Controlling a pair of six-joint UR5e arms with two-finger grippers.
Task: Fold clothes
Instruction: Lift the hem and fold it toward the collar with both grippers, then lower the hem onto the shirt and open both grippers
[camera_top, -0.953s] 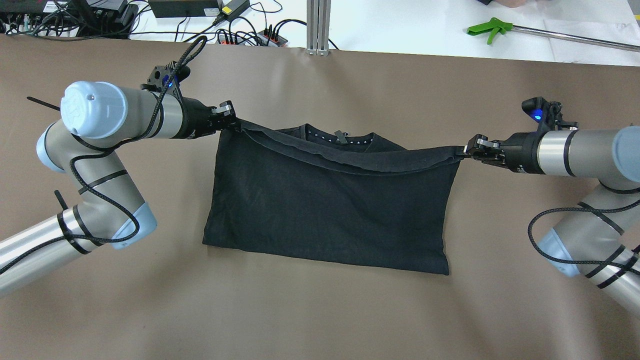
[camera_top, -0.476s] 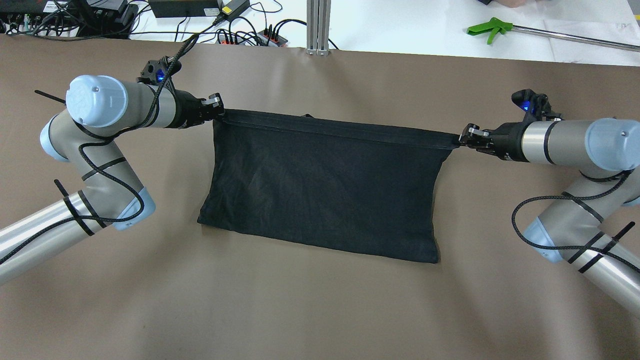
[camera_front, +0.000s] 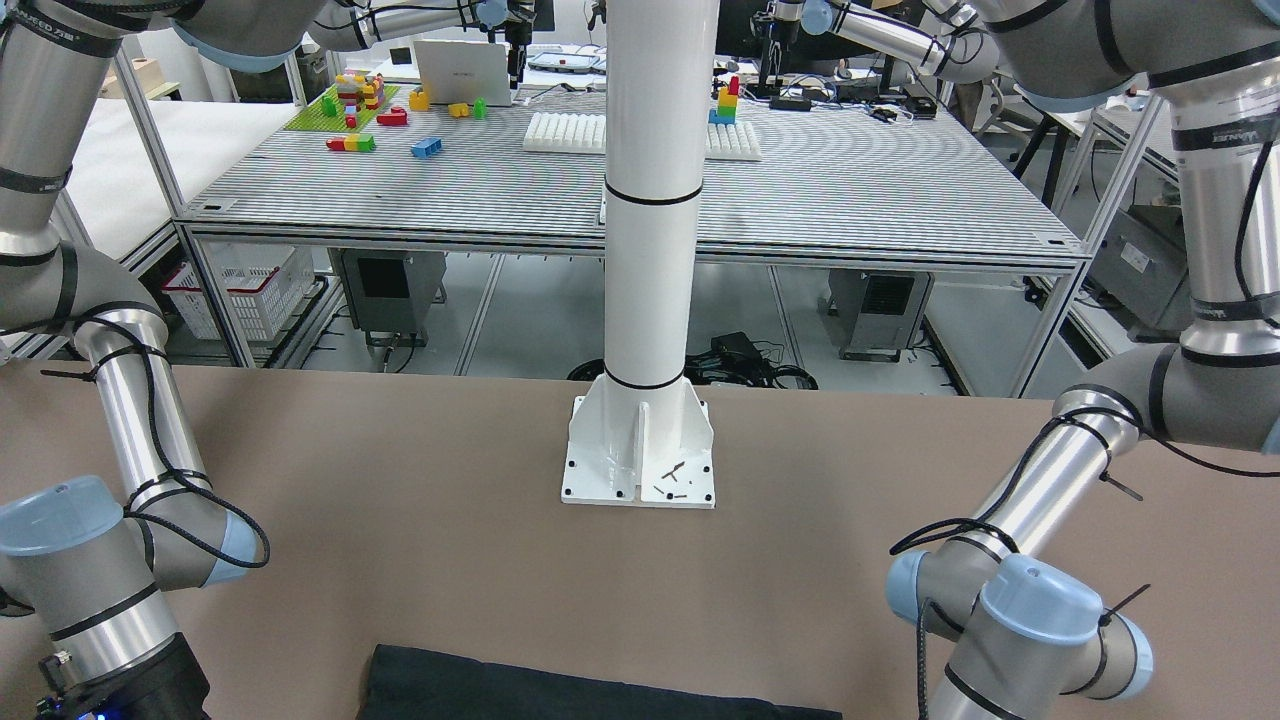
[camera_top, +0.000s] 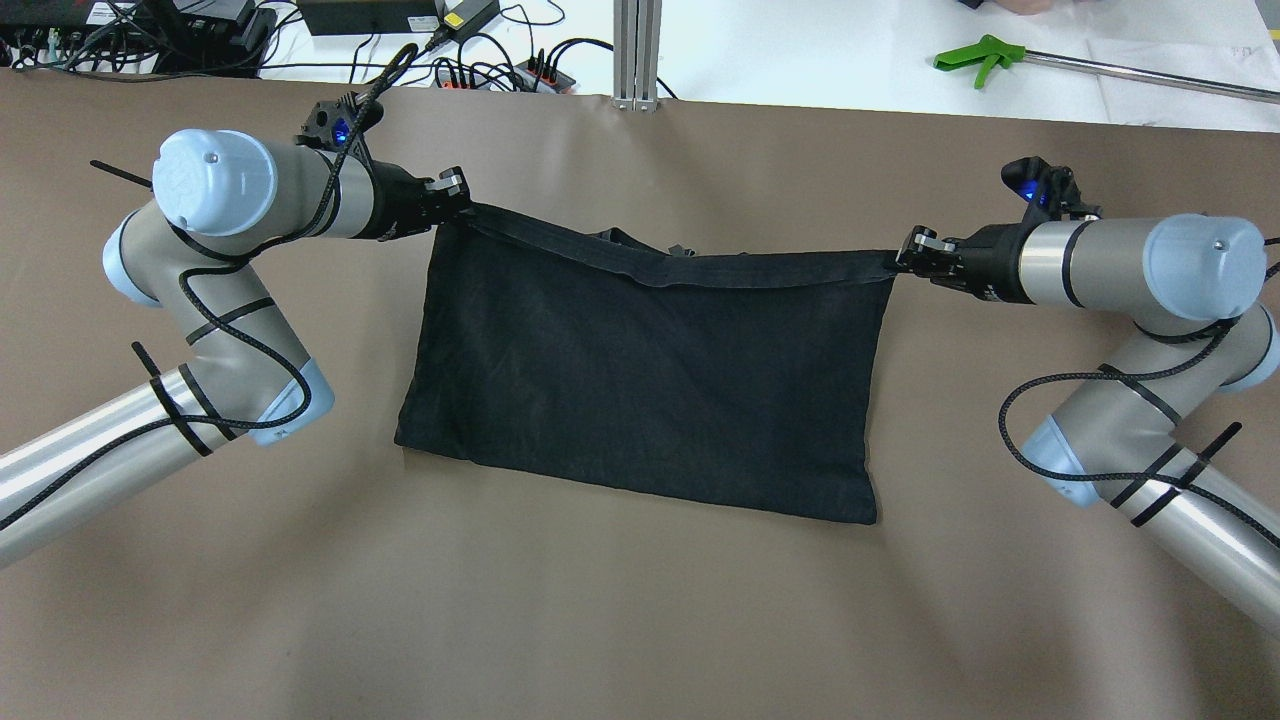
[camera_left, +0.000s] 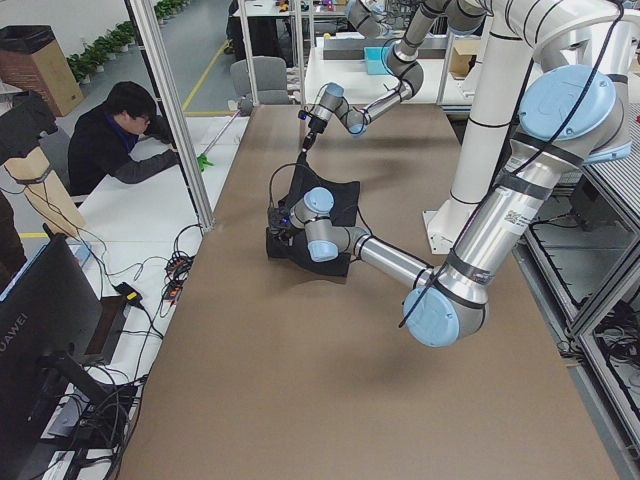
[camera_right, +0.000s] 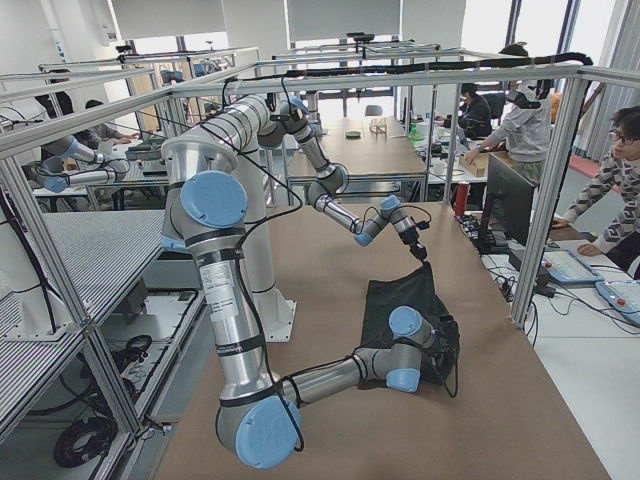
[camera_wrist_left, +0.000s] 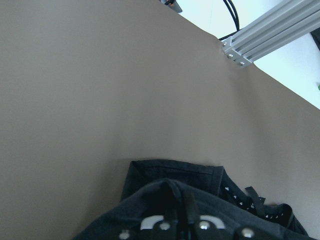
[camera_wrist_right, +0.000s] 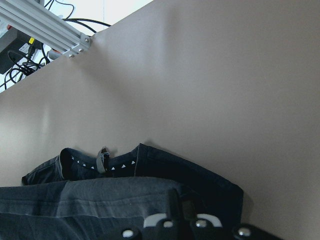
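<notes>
Mid-fold: L gripper (camera_top: 452, 198) & R gripper (camera_top: 914, 257) each have fingers pinched on a far corner of the black garment (camera_top: 640, 390), holding the top layer's hem raised and sagging between them. The rest lies flat mid-table (camera_top: 640, 620). Next, prob. lower both evenly so the hem lands square by the collar (camera_wrist_right: 97, 162) beneath, then let go w/o dragging.
</notes>
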